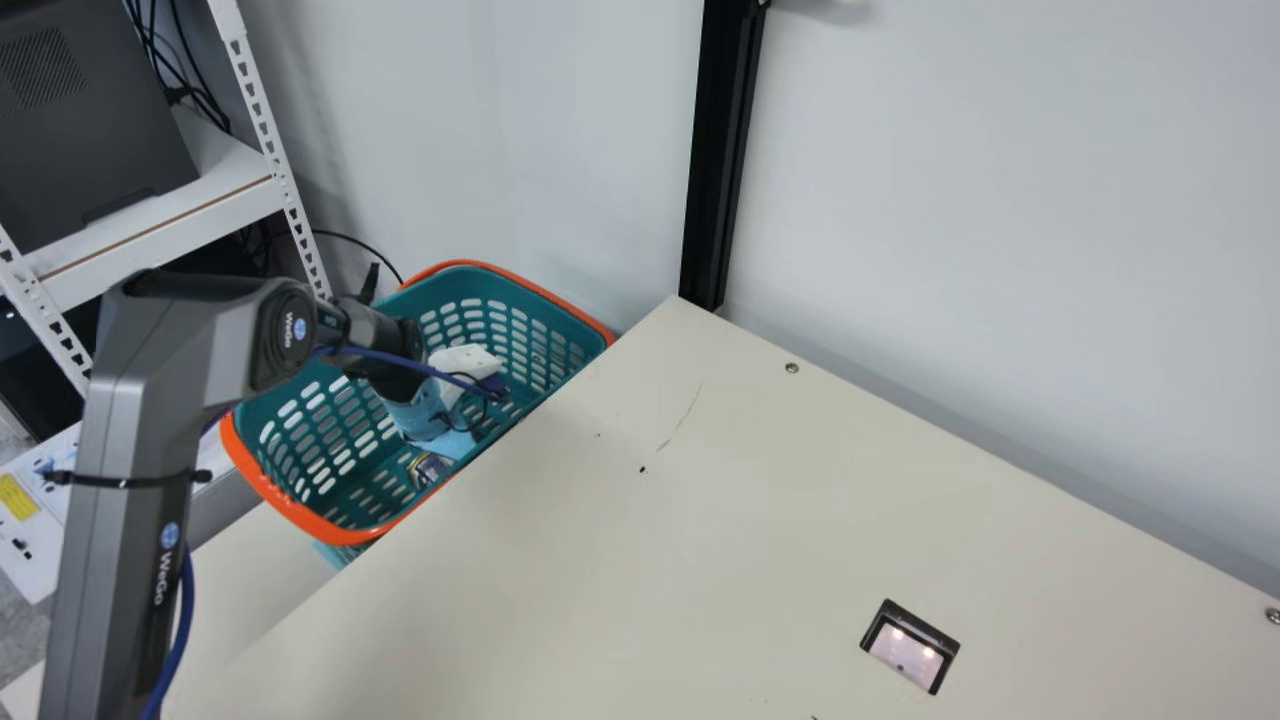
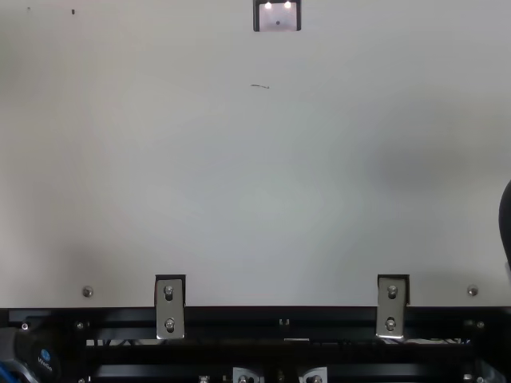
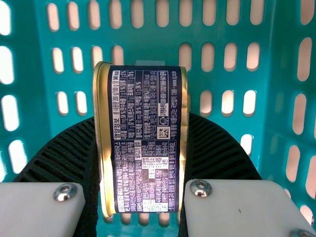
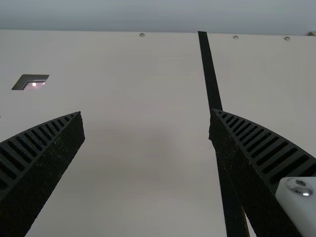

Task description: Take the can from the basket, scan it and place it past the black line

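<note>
In the main view my left gripper [image 1: 462, 375] reaches down inside the teal basket [image 1: 545, 350], holding the dark can with gold edges [image 1: 430, 470]. The left wrist view has the can [image 3: 145, 140] held between the two ribbed fingers of my left gripper [image 3: 143, 148], its printed label towards the camera and the fingers against its sides. My right gripper [image 4: 148, 116] is open with nothing between its fingers, over the table, and the black line [image 4: 211, 74] runs along by one of its fingers.
A scanner window [image 1: 910, 645] is set in the cream table [image 1: 700, 560]. The orange-rimmed basket stands against the table's edge, near the wall and a white shelf rack [image 1: 160, 225]. A black post [image 1: 722, 150] rises at the table's corner.
</note>
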Available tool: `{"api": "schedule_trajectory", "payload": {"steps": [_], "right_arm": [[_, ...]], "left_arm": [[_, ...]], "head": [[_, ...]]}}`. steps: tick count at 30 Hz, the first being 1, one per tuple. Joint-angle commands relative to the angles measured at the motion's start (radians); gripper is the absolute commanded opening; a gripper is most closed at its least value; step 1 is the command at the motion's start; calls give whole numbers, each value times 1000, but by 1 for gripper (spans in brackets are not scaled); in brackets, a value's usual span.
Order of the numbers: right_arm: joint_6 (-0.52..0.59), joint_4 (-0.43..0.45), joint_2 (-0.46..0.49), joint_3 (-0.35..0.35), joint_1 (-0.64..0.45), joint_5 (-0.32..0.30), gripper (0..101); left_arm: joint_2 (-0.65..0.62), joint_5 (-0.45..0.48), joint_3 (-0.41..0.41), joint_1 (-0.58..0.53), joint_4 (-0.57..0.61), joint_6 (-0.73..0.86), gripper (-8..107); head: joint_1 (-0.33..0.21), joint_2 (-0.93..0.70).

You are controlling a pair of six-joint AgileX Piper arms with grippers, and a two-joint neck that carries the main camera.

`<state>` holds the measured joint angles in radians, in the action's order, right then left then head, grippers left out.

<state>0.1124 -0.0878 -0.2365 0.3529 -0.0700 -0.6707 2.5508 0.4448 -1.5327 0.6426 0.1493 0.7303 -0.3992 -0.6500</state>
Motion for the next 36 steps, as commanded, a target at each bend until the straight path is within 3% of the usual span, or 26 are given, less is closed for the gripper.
{"api": "schedule_trajectory", "payload": {"steps": [1, 25, 36], "right_arm": [[0, 0, 0, 0, 0, 0, 101], [0, 0, 0, 0, 0, 1, 101], [0, 0, 0, 0, 0, 1, 101]], "left_arm": [[-17, -2, 5, 2, -7, -8, 10], [-313, 55, 106, 5, -86, -113, 10], [-499, 112, 122, 9, -42, -110, 10]], "head": [[-37, -21], [-37, -21], [-37, -21]]}}
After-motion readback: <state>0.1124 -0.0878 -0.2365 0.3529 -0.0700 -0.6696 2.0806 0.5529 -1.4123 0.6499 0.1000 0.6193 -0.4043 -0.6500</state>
